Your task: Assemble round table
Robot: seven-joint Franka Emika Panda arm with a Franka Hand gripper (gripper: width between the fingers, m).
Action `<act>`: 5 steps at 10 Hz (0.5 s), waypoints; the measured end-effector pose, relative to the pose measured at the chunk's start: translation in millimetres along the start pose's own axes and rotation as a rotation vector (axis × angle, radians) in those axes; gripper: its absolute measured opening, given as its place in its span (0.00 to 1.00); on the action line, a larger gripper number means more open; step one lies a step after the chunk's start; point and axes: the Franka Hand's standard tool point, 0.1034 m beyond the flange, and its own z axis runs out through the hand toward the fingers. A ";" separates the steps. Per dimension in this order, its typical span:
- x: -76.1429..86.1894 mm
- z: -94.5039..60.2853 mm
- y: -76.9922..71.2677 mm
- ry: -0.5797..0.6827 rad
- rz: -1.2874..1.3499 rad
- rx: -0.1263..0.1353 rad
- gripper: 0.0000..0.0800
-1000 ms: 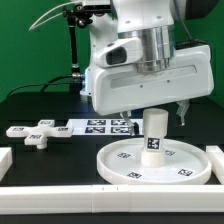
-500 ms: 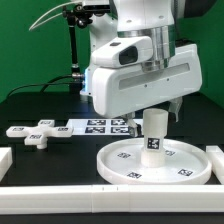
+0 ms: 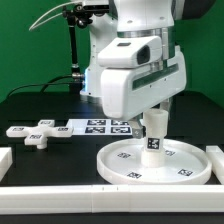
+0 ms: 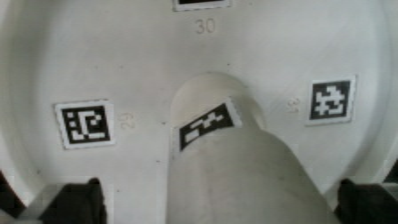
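Observation:
The white round disc lies flat at the front right of the table, tags on its face. The short cylinder leg stands upright on its central hub. My gripper is straight above the leg, its fingers down around the leg's top. In the wrist view the leg rises between the two dark fingertips with a gap on each side, so my gripper is open. The disc fills the wrist view behind the leg. The cross-shaped foot lies at the exterior view's left.
The marker board lies behind the disc, between it and the foot. White border bars run along the front, the left and the right. A black stand with cables rises at the back.
The hand has turned about its vertical axis above the leg, so its broad face now points another way. The leg, disc and foot have not moved.

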 end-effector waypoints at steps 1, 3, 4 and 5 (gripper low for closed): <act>3.1 0.7 -2.5 -0.019 -0.095 -0.002 0.81; 6.8 0.7 -1.6 -0.066 -0.277 -0.002 0.81; 6.4 0.0 0.4 -0.067 -0.336 -0.008 0.81; 4.2 0.6 1.2 -0.070 -0.390 -0.006 0.81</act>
